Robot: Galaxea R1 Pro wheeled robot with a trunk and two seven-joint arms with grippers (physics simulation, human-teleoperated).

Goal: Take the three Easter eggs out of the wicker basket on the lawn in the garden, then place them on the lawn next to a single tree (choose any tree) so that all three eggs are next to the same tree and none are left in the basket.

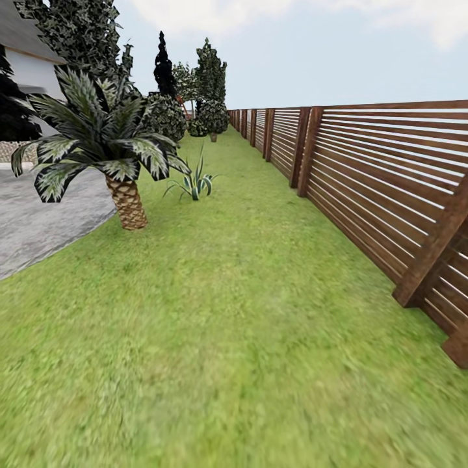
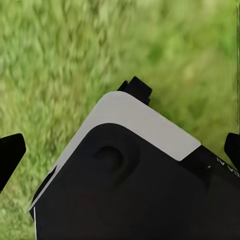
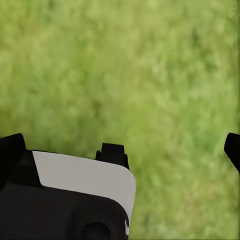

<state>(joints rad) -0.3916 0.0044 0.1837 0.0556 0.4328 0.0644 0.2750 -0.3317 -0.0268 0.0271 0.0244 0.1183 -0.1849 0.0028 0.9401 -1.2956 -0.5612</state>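
Observation:
The Easter eggs and the wicker basket are out of view. The lawn [image 1: 247, 312] of the garden stretches ahead as a long green strip. A tree [image 1: 81, 32] with dark, pale-spotted leaves rises at the far left behind a palm, its trunk hidden. More trees [image 1: 211, 75] stand at the far end of the strip. In the left wrist view my left gripper [image 2: 120, 150] is open over grass [image 2: 60, 60], above a black and white part of the robot [image 2: 135, 175]. My right gripper [image 3: 120, 147] is open too, with nothing between its fingers and grass [image 3: 150, 75] beneath.
A brown slatted fence [image 1: 390, 175] runs along the right side into the distance. A short palm [image 1: 123, 201] stands at the left beside the grey paved patch [image 1: 39, 221], with a small spiky plant [image 1: 194, 183] behind it. Round bushes [image 1: 168, 117] and a white house [image 1: 26, 68] lie further back.

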